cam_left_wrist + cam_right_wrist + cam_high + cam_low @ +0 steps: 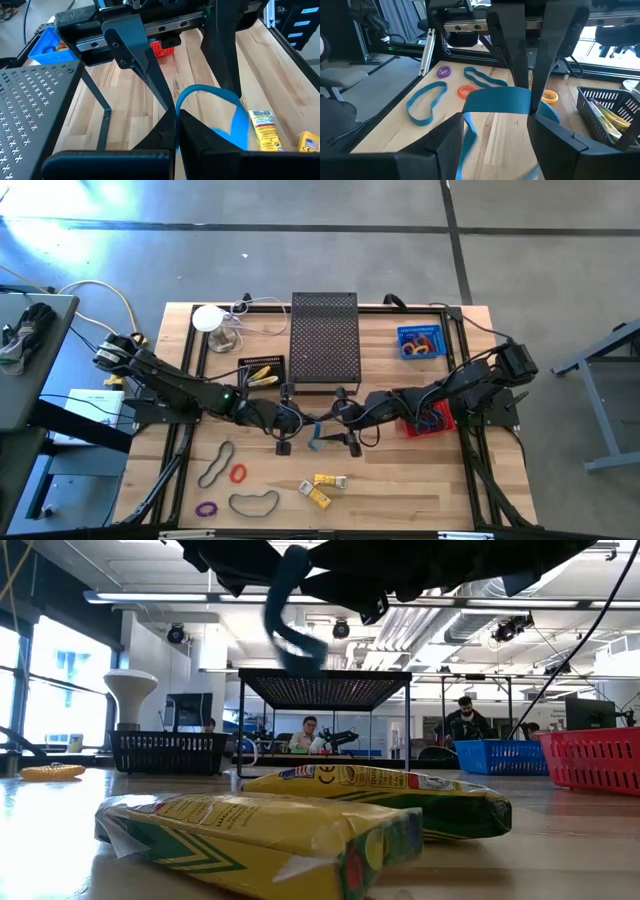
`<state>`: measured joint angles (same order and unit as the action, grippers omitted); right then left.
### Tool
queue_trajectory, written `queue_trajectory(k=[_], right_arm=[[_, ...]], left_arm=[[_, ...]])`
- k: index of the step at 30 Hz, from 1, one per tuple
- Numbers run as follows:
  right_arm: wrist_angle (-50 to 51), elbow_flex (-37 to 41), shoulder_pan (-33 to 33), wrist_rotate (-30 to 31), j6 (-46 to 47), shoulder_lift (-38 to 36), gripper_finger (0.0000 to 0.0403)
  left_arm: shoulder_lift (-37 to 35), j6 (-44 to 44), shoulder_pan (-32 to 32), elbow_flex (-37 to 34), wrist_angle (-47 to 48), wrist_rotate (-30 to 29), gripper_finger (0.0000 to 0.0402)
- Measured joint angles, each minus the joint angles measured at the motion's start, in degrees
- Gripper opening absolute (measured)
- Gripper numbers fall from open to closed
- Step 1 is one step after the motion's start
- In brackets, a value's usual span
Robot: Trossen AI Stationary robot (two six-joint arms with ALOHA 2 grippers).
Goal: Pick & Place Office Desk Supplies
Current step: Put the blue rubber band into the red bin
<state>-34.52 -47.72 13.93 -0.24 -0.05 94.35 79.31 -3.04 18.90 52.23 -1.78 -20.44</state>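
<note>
Left arm reaches in from the counter's (450, 490) left edge toward the middle. Left tool (283, 442) hangs above the counter in front of the black mesh stand (324, 340); its fingers (197, 132) are pressed together on the blue rubber band (235, 112), which loops out from between them.

On the counter below and left of that: a large dark band (216, 465) lying slantwise, a small red band (238, 473) just beside it, a small purple band (206, 508) nearer the front edge, and a second large dark band (254, 502) to its right. In the right wrist view these show as two long loops and the small purple and orange-red rings.

Back left: white lamp-like object (209, 319); black basket (262, 371) holding yellow pieces, next to the stand.

Centre front: two yellow packets (322, 487), touching or nearly so, lying flat.

Right tool (345, 442) faces the left one, also off the counter. Its fingers (555, 50) stand apart, with the same blue band hanging loose near them; the band is held by the left tool only.

Right side: red basket (432, 420) under the right arm; blue basket (420, 341) with small coloured bands at the back right.

Low view: people seated in the room beyond.
</note>
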Motion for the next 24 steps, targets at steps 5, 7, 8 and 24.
queue_trajectory(k=[5, 7, 8, 24], right_arm=[[0.1, 0.0, -0.1, -3.6, 1.9, 0.0, 0.0207], [-0.9, -0.1, -0.2, -6.7, 1.9, 0.0, 0.0207], [-1.2, -0.2, -0.1, -7.4, 1.9, 0.0, 0.0207], [-1.8, -0.2, -0.2, -7.7, 1.9, -0.1, 0.0207]], left_arm=[[0.0, 0.0, -0.1, 0.0, -0.2, -0.1, 0.0001], [0.1, 0.1, -0.4, 0.0, -0.1, -1.5, 0.0001], [0.1, 0.1, -0.5, 0.0, -0.2, -2.3, 0.0001], [0.2, 2.2, -0.5, 0.0, -0.6, -8.2, 0.0001]])
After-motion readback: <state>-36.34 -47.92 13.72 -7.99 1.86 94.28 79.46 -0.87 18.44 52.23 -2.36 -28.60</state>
